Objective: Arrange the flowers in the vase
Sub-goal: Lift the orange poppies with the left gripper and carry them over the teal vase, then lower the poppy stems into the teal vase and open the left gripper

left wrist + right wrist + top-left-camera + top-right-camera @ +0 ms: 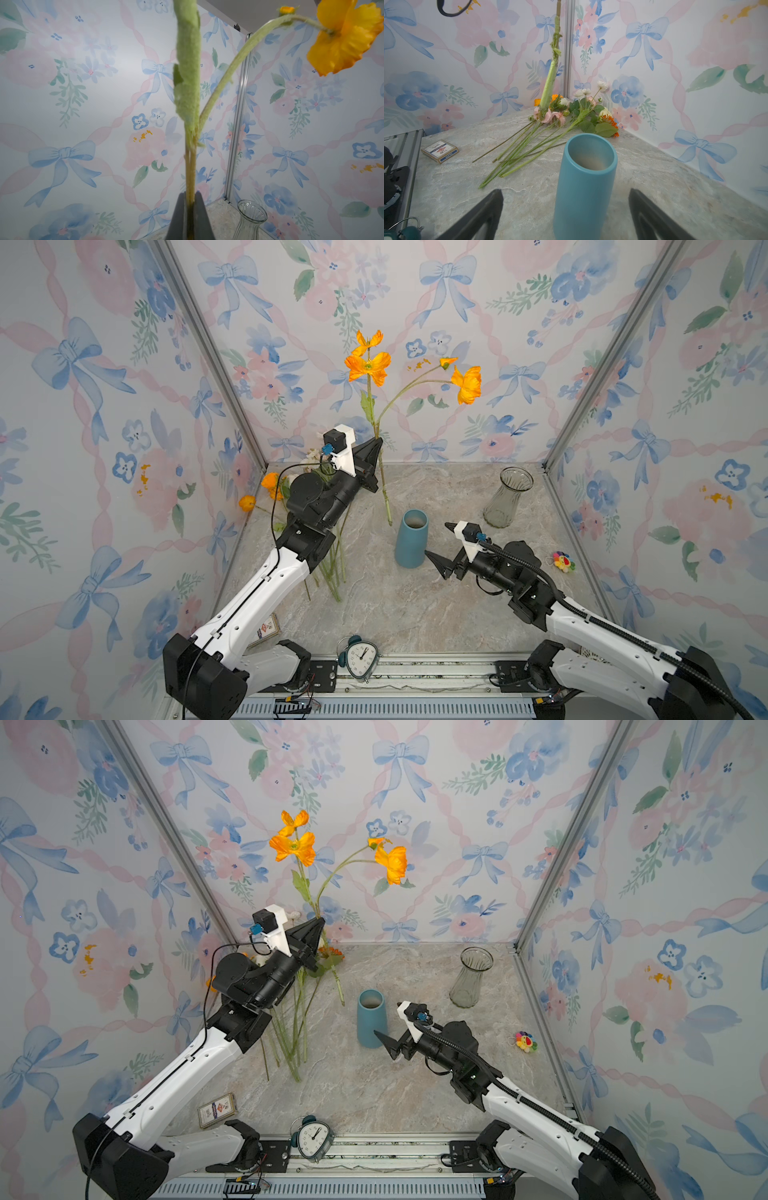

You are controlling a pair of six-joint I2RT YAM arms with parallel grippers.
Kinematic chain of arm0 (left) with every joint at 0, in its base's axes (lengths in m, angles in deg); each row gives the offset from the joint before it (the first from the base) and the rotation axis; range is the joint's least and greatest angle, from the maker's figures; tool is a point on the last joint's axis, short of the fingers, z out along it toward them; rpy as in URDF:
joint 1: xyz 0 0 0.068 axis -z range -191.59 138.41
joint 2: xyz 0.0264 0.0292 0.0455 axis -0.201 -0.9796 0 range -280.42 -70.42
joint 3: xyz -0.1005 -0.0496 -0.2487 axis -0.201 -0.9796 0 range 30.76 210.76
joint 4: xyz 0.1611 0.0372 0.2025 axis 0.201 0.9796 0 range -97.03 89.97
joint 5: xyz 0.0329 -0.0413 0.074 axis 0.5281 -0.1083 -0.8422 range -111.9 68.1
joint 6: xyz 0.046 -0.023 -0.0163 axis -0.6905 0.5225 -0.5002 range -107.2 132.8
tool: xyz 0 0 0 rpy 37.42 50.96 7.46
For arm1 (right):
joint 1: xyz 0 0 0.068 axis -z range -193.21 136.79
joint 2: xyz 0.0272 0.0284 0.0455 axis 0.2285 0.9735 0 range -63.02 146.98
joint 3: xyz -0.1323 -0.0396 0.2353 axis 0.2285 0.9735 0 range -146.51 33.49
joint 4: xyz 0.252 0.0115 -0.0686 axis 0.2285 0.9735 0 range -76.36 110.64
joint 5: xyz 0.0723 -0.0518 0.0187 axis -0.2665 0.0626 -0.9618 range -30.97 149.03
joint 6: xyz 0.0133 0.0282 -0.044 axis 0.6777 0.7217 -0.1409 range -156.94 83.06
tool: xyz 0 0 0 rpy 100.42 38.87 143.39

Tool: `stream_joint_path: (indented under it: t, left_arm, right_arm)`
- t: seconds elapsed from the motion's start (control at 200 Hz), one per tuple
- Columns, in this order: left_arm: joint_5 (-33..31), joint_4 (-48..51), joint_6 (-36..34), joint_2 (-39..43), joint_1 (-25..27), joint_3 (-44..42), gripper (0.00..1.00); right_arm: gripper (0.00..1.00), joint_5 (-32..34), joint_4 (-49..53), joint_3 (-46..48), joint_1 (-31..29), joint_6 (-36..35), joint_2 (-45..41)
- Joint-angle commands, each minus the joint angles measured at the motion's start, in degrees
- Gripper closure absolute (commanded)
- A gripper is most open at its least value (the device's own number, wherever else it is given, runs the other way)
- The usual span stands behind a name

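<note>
Flowers (558, 117) lie heaped in the far left corner, and your left claw (379, 441) is clenched on one poppy stem (384, 489), upright near the blue vase (410, 543), right claw (437, 540) gaping there; stems look light and whippy, so pinch low.

vases (411, 547) (505, 502) x2 | clock (360, 659) x1 | card box (217, 1110) x1 | plush (563, 562) x1 | flowers (559, 118) cnt unclear

— What's lost to you?
— In both top views my left arm (257, 585) covers much of the pile (332, 572).
— And at the wrists?
— The stem (187, 83) I hold is blurred, its top cut off. The blue vase (583, 187) and glass vase (250, 220) lose their bases at the edge
</note>
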Motion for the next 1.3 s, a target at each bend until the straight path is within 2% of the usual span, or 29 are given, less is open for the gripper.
stream_joint_path:
  t: [0.0,0.34,0.83,1.295]
  left_arm:
    - [-3.8,-4.6,-0.5,-2.6,2.5,1.9,1.0]
    - [-5.9,-11.7,-5.4,-9.4,8.7,1.9,1.0]
    - [-4.9,-15.3,-7.8,-11.4,9.3,-1.4,1.0]
    - [0.1,-21.3,-4.6,-11.9,9.6,-13.3,1.0]
  right_arm:
    - [0.03,3.7,-4.7,3.8,-0.8,-1.7,-0.7]
    - [0.03,5.8,-4.5,6.0,-0.8,-2.0,-3.0]
    - [0.03,5.1,-3.5,5.1,-0.8,-1.9,-1.3]
    - [0.03,5.0,-3.5,5.1,-0.8,-2.0,-0.9]
